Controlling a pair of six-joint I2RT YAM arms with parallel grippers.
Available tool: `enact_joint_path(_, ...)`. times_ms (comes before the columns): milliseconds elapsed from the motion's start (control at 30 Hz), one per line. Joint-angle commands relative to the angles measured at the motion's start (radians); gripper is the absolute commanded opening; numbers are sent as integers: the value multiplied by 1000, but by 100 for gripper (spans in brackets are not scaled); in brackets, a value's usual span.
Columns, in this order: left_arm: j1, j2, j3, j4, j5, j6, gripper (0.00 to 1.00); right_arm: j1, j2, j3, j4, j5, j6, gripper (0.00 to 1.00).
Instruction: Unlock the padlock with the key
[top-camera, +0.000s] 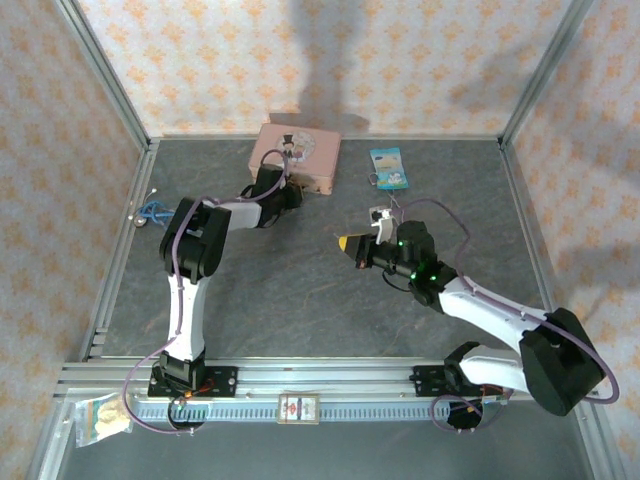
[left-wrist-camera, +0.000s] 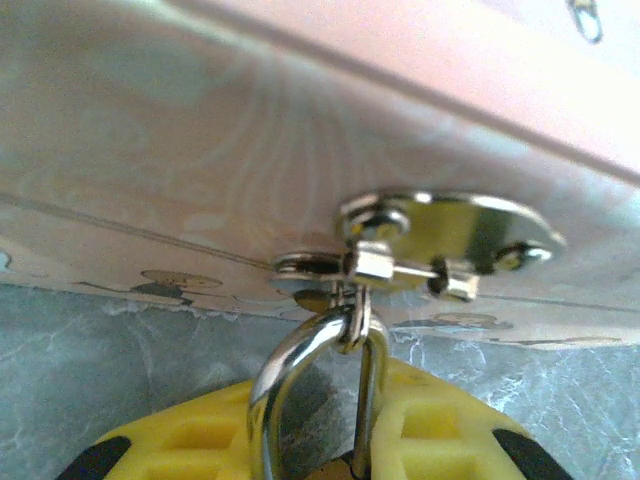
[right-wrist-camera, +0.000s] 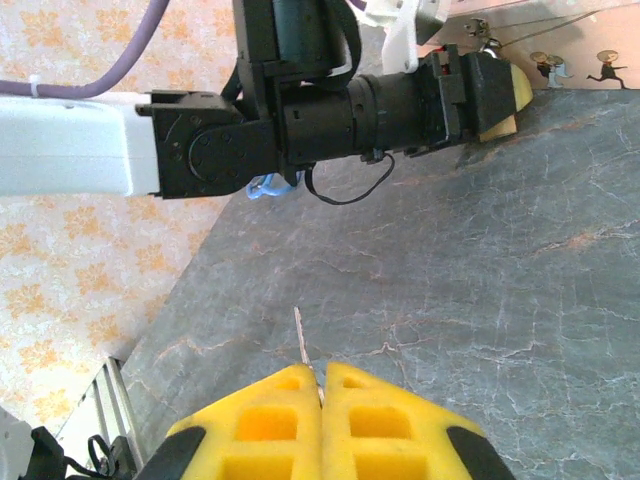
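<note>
left wrist: waffled yellow left gripper (left-wrist-camera: 322, 450) clasps padlock (left-wrist-camera: 263, 400), curved silver shackle; right gripper (right-wrist-camera: 322, 400) pinches thin key (right-wrist-camera: 305, 345).

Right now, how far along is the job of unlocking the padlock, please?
Done: the left gripper appears to hold the padlock, whose shackle passes through the hasp on the pink tin. The right gripper is shut on the key, with the thin blade sticking out. In hand: the key is apart from the lock, over the table. Left: bring the key over, insert it, turn it and free the shackle.
</note>
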Motion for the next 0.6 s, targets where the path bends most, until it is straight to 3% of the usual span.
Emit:
enact_joint_path(0,6,-73,-97,43,22,-96,11,-9,43,-24,74,11,24,0)
enact_joint_path(300,-1,-222,-332,186,61,-293,8,-7,136,-49,172,-34,84,0)
enact_joint_path(567,-71,-326,-510,274,0,-357,15,-7,153,-71,193,-38,96,0)
